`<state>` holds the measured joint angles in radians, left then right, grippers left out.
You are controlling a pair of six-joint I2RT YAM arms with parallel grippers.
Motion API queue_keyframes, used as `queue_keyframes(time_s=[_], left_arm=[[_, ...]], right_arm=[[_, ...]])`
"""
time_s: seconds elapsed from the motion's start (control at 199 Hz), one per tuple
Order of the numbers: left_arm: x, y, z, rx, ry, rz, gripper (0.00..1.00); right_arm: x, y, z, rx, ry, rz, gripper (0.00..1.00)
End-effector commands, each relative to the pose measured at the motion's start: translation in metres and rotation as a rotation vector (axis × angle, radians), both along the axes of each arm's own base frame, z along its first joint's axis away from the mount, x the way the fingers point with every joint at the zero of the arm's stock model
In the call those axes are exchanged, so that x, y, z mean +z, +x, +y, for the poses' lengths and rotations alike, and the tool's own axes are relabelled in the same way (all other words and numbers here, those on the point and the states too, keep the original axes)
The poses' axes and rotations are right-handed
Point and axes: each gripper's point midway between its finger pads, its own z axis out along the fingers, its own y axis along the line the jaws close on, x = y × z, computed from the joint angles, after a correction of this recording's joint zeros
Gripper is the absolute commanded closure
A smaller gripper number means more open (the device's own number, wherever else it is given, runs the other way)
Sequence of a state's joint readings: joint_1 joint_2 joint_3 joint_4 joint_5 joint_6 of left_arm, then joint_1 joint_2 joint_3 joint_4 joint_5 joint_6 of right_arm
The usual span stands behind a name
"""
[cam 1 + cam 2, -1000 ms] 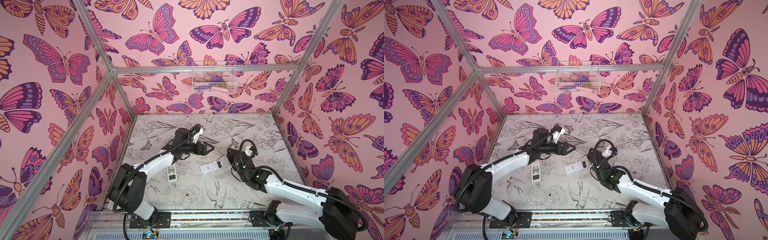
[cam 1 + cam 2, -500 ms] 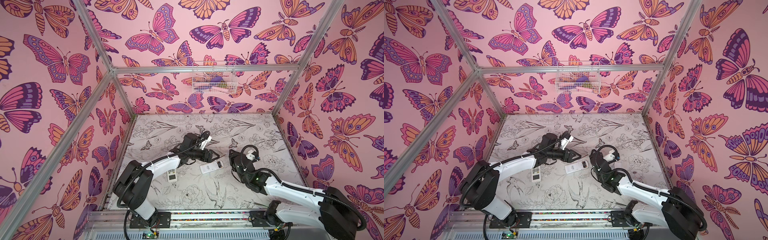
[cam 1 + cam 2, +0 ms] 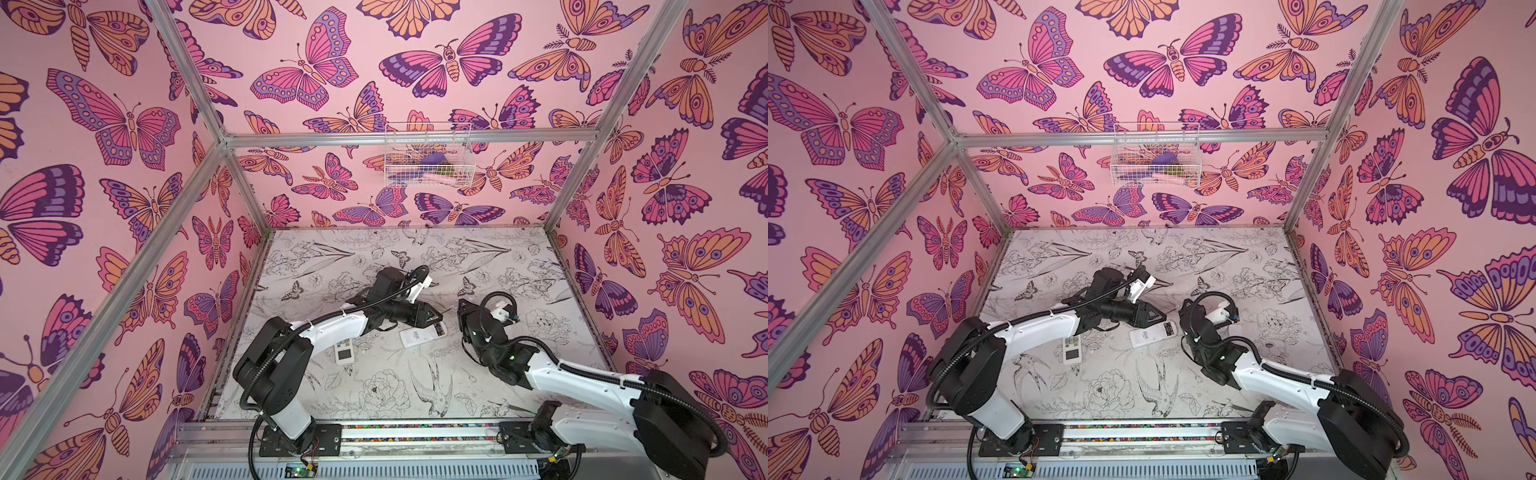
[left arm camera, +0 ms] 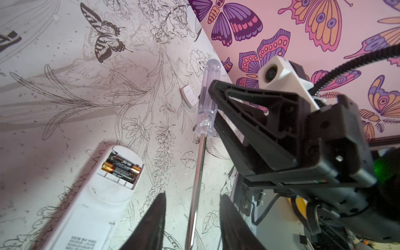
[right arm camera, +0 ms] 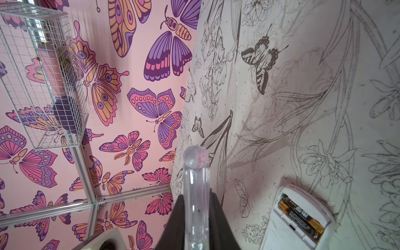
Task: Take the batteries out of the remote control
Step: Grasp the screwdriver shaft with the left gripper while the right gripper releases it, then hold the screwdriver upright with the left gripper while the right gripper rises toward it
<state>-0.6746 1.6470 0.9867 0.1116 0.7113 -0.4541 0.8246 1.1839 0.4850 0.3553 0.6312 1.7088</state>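
Observation:
A white remote control [image 4: 86,210] lies face down mid-table, its back compartment open. Two black batteries [image 4: 121,166] with gold ends lie side by side in it, also seen in the right wrist view [image 5: 299,215]. My right gripper [image 5: 196,194] is shut on the clear handle of a screwdriver [image 4: 206,97], just right of the remote. The steel shaft [image 4: 194,184] runs between the fingers of my left gripper [image 4: 192,194], which is open with a gap on both sides. In a top view the left gripper [image 3: 436,319] hangs over the remote's [image 3: 422,334] far end.
A second white remote [image 3: 344,351] lies face up beside the left forearm. A small white cover piece [image 4: 189,96] lies on the table beyond the screwdriver. A wire basket [image 3: 428,156] hangs on the back wall. Pink butterfly walls close in three sides.
My left gripper has swung right to the face-down remote and the right gripper, and its jaws have narrowed around the screwdriver shaft. The right arm has shifted only slightly.

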Motion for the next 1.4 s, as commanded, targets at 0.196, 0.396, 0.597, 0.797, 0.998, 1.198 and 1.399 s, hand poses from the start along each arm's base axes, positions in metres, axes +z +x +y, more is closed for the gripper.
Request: queue_keyframes(time_s=[0.196,0.396,0.597,0.797,0.998,1.198,1.399], left_arm=[[0.004,-0.003,-0.002,-0.033,-0.013,-0.019,0.78],[0.000,-0.001,0.001,-0.027,0.023,-0.034,0.87],[-0.003,-0.001,0.000,-0.024,0.023,-0.021,0.85],[-0.005,-0.001,0.001,-0.030,0.038,-0.039,1.00],[-0.002,-0.002,0.003,-0.058,0.051,-0.083,1.00],[0.008,0.006,0.014,-0.074,0.079,-0.154,1.00],[0.023,0.015,0.034,-0.086,0.089,-0.251,1.00]], right_arm=[[0.003,0.002,-0.004,-0.019,0.019,-0.037,1.00],[0.005,-0.001,-0.007,-0.015,0.013,-0.048,1.00],[0.008,0.000,-0.005,-0.005,0.027,-0.059,1.00],[0.008,0.000,-0.002,0.005,0.040,-0.062,1.00],[0.012,-0.002,-0.005,0.013,0.008,-0.075,0.85],[0.020,-0.010,-0.017,0.028,-0.085,-0.096,0.46],[0.029,-0.020,-0.037,0.065,-0.227,-0.111,0.21]])
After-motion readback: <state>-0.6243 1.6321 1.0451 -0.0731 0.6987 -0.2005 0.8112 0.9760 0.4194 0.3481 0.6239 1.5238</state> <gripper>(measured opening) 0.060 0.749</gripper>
